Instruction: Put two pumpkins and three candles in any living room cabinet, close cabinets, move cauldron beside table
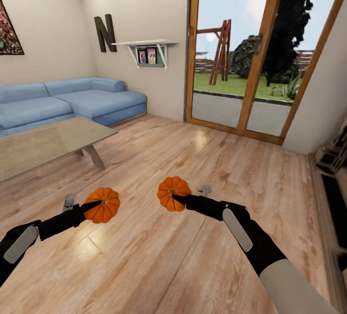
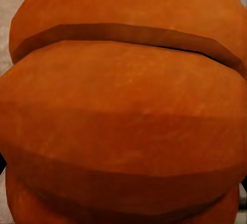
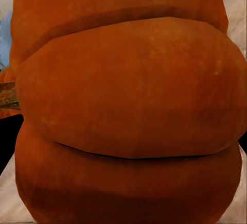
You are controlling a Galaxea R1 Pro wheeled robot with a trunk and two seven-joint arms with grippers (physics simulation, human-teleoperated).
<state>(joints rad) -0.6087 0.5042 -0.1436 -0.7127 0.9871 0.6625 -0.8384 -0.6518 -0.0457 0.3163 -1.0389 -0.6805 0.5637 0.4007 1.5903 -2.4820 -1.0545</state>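
- Left gripper [image 1: 94, 205]: lower left of the head view, fingers pinching the left pumpkin [image 1: 102, 205], held clear above the wood floor [image 1: 183, 256].
- Right gripper [image 1: 176, 199]: just right of lower centre, fingers clamped on the right pumpkin [image 1: 172, 192], also held off the floor.
- Right pumpkin orientation: stem end faces up and toward the camera. Left pumpkin orientation: cannot be determined.
- Both pumpkins are squat, with no marked long axis; they hang well apart, side by side.
- Left wrist view: orange ribs [image 2: 123, 110] at close range.
- Glass-topped coffee table [image 1: 43, 145]: left. Blue sofa [image 1: 72, 99]: behind it.
- Dark low cabinet [image 1: 335, 193]: right edge.
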